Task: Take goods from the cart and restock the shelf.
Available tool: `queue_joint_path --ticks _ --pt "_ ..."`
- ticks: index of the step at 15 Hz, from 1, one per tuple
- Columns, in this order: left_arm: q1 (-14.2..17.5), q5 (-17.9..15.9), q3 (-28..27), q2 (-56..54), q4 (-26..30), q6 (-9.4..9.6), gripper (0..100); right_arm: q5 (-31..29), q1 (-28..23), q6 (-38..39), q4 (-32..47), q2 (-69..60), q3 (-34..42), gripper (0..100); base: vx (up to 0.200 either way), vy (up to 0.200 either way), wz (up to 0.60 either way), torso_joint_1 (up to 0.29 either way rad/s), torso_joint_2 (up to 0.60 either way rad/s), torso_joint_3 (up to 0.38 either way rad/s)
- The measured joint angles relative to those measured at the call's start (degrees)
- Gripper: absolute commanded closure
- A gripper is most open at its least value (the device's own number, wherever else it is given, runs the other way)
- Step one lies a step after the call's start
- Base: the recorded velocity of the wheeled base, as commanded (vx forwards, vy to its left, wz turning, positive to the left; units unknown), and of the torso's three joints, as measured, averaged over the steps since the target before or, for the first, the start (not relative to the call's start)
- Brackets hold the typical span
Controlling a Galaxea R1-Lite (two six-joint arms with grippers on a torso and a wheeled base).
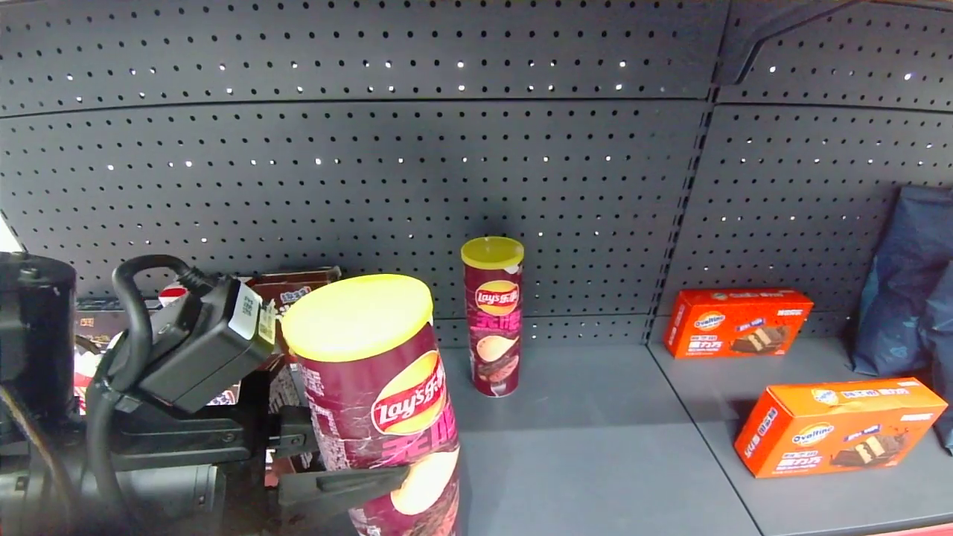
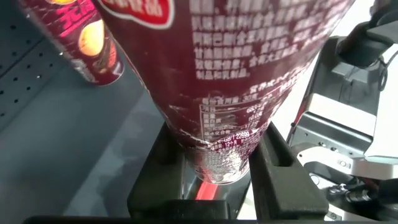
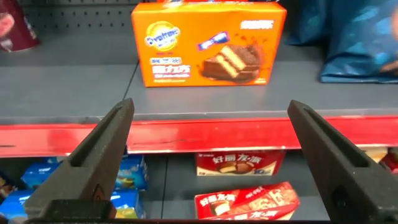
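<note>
My left gripper (image 1: 327, 461) is shut on a maroon chips can with a yellow lid (image 1: 383, 402), held upright over the front left of the grey shelf (image 1: 581, 447). In the left wrist view the same held can (image 2: 230, 81) stands between the two black fingers (image 2: 283, 168). A second, matching chips can (image 1: 493, 316) stands near the pegboard back wall, and its lower part (image 2: 87, 43) shows beyond the held one. My right gripper (image 3: 211, 155) is open in front of the shelf's red edge (image 3: 205, 134), facing an orange cake box (image 3: 208, 43).
Two orange cake boxes (image 1: 737, 322) (image 1: 841, 426) lie on the right shelf section, with dark blue bags (image 1: 904, 290) at the far right. Brown boxes (image 1: 294, 286) sit behind my left arm. Lower shelves hold red boxes (image 3: 245, 202) and blue packs (image 3: 127, 177).
</note>
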Motion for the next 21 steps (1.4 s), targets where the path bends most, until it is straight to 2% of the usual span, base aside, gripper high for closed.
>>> queue_joint_path --ticks 2,4,9,13,17,21 --pt "0.02 0.09 0.17 -0.01 -0.02 0.00 100 0.00 -0.02 0.00 -0.10 0.00 0.00 0 0.000 0.000 0.00 0.000 0.00 0.000" --pt "0.13 0.11 0.35 0.00 0.05 0.00 100 0.00 -0.05 0.00 -0.13 0.00 0.00 0 0.000 0.000 0.60 0.002 0.00 0.005" --pt "0.11 0.16 1.16 -0.01 -0.37 0.09 100 0.00 -0.05 0.02 -0.10 0.00 0.00 0 0.000 0.000 0.00 0.000 0.00 0.000" --pt "-0.16 0.28 4.85 -0.20 -5.84 0.09 100 0.57 0.00 -0.24 -0.16 0.00 0.00 0 0.000 0.000 0.00 0.000 0.00 0.000" --pt "-1.62 6.77 5.60 -0.22 -7.06 0.15 100 1.44 0.05 -0.52 -0.05 0.00 0.00 0 0.000 0.000 0.00 0.000 0.00 0.000" --pt "-2.76 7.42 4.33 -0.20 -7.09 1.56 100 2.51 0.02 -2.72 -0.48 0.05 -0.02 0 0.000 0.000 0.00 0.000 0.00 0.000"
